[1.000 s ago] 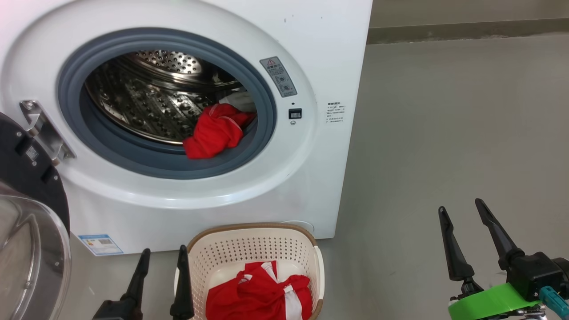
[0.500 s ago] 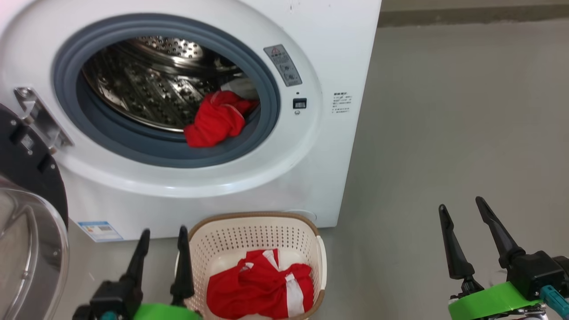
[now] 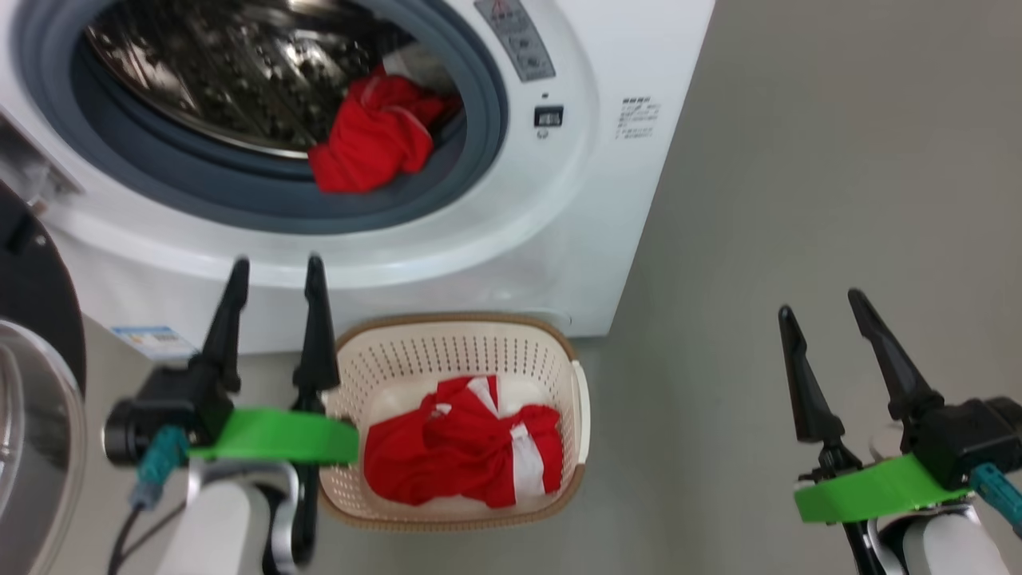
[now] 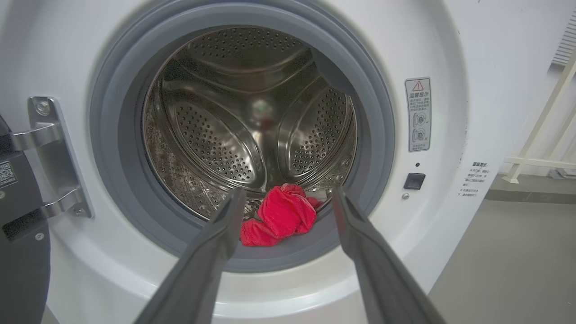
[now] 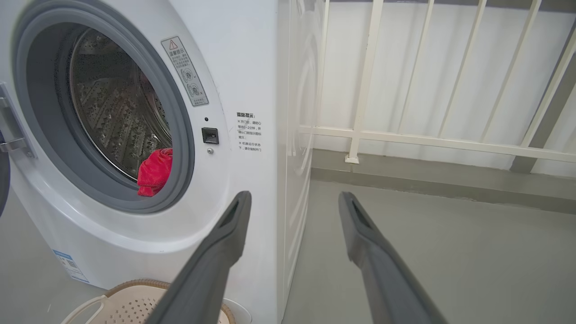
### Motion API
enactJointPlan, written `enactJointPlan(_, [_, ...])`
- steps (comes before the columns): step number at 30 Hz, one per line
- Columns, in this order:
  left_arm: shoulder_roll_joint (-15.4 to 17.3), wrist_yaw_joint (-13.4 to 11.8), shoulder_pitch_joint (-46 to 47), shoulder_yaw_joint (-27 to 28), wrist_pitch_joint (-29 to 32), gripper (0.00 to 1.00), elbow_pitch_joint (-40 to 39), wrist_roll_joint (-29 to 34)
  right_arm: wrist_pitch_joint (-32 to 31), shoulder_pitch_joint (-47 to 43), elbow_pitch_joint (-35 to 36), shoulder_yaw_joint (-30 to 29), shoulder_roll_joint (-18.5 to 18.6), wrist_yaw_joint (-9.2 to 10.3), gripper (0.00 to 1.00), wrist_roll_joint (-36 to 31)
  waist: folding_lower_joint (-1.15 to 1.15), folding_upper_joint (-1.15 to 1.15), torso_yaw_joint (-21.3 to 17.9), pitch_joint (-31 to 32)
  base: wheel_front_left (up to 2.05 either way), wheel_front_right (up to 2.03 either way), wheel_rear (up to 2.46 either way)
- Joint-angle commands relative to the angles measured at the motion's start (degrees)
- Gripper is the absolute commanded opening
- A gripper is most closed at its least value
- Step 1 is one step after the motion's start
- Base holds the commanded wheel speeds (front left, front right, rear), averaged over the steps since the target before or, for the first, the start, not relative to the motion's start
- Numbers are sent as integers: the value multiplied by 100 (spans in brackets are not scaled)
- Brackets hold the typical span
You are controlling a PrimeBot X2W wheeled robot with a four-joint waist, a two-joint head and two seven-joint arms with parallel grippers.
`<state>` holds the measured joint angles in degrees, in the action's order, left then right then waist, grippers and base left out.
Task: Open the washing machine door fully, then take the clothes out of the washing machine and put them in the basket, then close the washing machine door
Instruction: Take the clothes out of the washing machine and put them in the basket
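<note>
The washing machine faces the robot with its round mouth uncovered. The washing machine door is swung wide on the hinge at the machine's left side. Its black face is turned away from the opening, and the clear bowl window bulges out below the machine's lower left corner.

The clothes are in two lots. One red piece lies at the lower right of the drum mouth. Its long axis runs from inside the drum out towards the front, and its near end droops over the grey gasket lip. The other red clothes, with white stripes, lie crumpled in the basket.

The basket stands upright on the floor just in front of the machine's lower right part, mouth up. A side handle shows on the side nearer the machine's right corner. Its long axis lies left to right, along the machine's front.

The left gripper hangs in front of the machine, level with the white ring below the drum mouth and just beside the basket. Its fingers are spread wide, hold nothing, and point straight at the opening. In the left wrist view the red piece in the drum sits between the two fingertips, apart from them.

The right gripper is off the machine's right side, over bare floor. It is equally wide open and empty, and its fingers point at the machine's right front corner. A white railing stands beyond that corner.
</note>
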<state>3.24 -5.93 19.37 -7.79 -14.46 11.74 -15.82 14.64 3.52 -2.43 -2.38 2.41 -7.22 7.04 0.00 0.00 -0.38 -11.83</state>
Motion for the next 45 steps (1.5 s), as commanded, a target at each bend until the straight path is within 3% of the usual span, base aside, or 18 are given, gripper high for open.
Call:
enactJointPlan(1, [108, 44, 230, 174, -53, 100, -84, -27, 36, 212, 144, 156, 47, -26, 100, 32, 0, 0, 29, -351, 0, 0, 0])
enactJointPlan(19, [106, 291, 2727, 532, -53, 100, 1249, 18, 36, 998, 174, 471, 47, -26, 100, 143, 0, 0, -178, -1682, 0, 0, 0])
enactJointPlan(24, [101, 513, 3295, 784, -53, 100, 1481, -176, 36, 1117, 190, 487, 47, -26, 100, 76, 0, 0, -193, -1992, 0, 0, 0])
enactJointPlan(29, [156, 905, 3869, 976, -53, 100, 1940, -467, 36, 1265, 178, 504, 62, -26, 100, 41, 0, 0, -260, -2254, 0, 0, 0])
enactJointPlan(35, [285, 1029, 4444, 970, -46, 100, 2543, -522, 36, 1385, 91, 563, 87, -26, 100, 97, 0, 0, -314, -2424, 0, 0, 0])
enactJointPlan(45, [540, 1053, 5378, 689, 708, 100, 3646, -403, 36, 1496, -56, 705, 91, -26, 100, 176, 0, 0, -427, -2555, 0, 0, 0])
